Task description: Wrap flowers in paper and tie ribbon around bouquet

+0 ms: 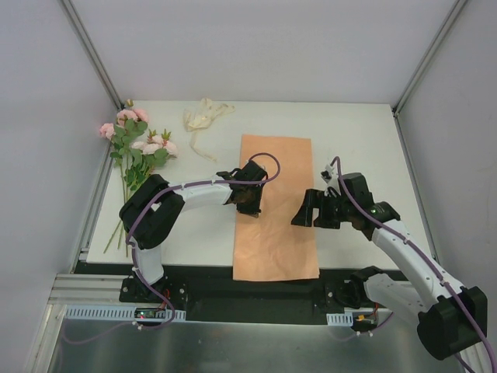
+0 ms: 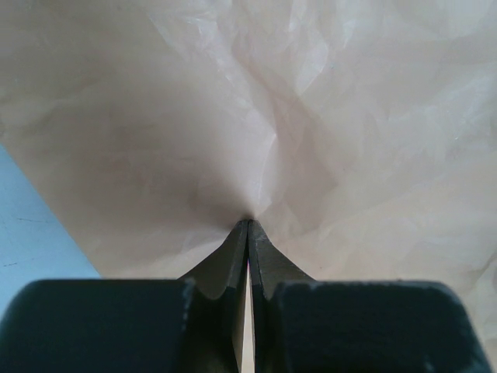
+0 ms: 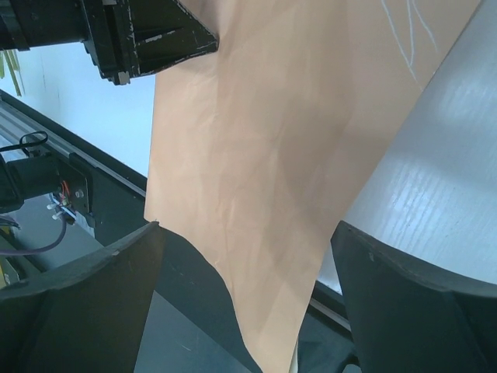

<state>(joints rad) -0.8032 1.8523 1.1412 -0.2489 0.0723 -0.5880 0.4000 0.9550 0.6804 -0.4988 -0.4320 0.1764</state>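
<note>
Peach-orange thin paper sheet [image 1: 276,241] lying mid-frame.
Left gripper [image 1: 248,206] is pinching it tight; right gripper [image 1: 304,210] is hovering wide open, empty.

A robotics lab test cell: a white worktop [image 1: 353,144] boxed in by plain pale wall panels [image 1: 256,47] on metal corner struts [image 1: 92,50], with a cabled left arm [image 1: 194,193] and right arm [image 1: 405,247] bolted to a black base rail [image 1: 256,294].

Bright, even light, with soft shadow on the paper [image 2: 167,167].
</note>
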